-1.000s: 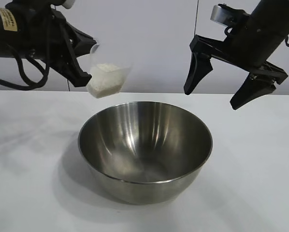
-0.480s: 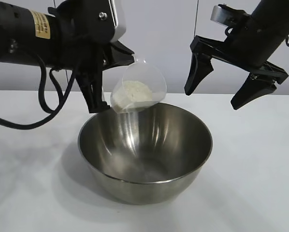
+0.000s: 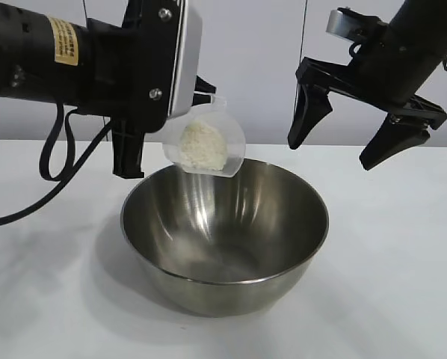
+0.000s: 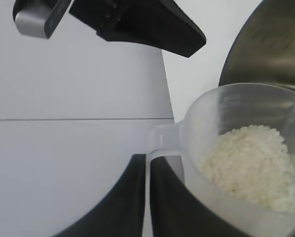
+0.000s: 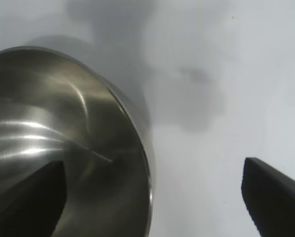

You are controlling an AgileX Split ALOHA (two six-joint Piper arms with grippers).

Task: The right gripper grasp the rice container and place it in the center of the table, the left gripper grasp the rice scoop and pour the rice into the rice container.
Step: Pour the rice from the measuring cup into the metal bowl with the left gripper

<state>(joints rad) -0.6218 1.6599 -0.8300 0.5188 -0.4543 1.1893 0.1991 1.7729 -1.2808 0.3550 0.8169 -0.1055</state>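
The rice container [image 3: 223, 232], a shiny steel bowl, stands mid-table and holds no rice that I can see. My left gripper [image 3: 196, 91] is shut on the handle of the rice scoop [image 3: 206, 146], which is tipped on its side above the bowl's back left rim. The rice [image 3: 202, 147] stays heaped inside the scoop. In the left wrist view the fingers [image 4: 132, 197] pinch the handle of the scoop [image 4: 221, 113], with the rice [image 4: 251, 163] and the bowl [image 4: 266, 44] beyond. My right gripper [image 3: 332, 153] is open and empty above the bowl's back right side. Its view shows the bowl [image 5: 63, 138].
The white table [image 3: 44, 262] lies around the bowl on all sides. A grey wall stands behind it. One finger of the right gripper [image 4: 147, 29] shows far off in the left wrist view.
My left arm has carried the scoop to the right, over the bowl's rim, and rolled its wrist so the scoop tips over. The right gripper has stayed still and open.
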